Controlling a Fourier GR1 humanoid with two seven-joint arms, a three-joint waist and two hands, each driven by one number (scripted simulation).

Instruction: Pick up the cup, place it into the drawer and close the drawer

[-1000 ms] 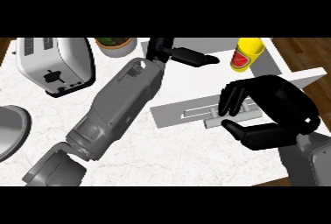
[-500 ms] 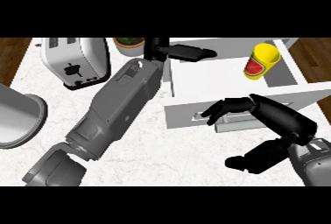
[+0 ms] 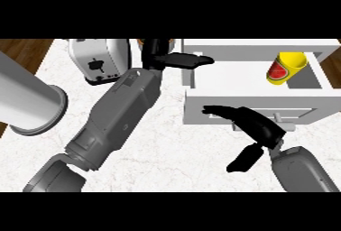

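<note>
A yellow cup (image 3: 285, 68) with a red mark lies inside the open white drawer (image 3: 220, 83) at its right end. My right hand (image 3: 250, 126) is in front of the drawer's front panel (image 3: 260, 108), fingers straight and pointing left across the panel beside the metal handle (image 3: 288, 124), thumb hanging down. My left hand (image 3: 174, 58) is held out at the drawer's far left corner, fingers straight and holding nothing.
A white toaster (image 3: 100, 61) stands at the back left. A large grey metal cylinder (image 3: 26, 106) lies at the left edge. A brown item (image 3: 172, 41) peeks out behind my left hand. The marble counter (image 3: 166, 149) ends at a wooden floor on both sides.
The view has shifted, so the drawer now shows more fully with the cup inside. My right hand has straightened its fingers and lies along the drawer's front panel.
</note>
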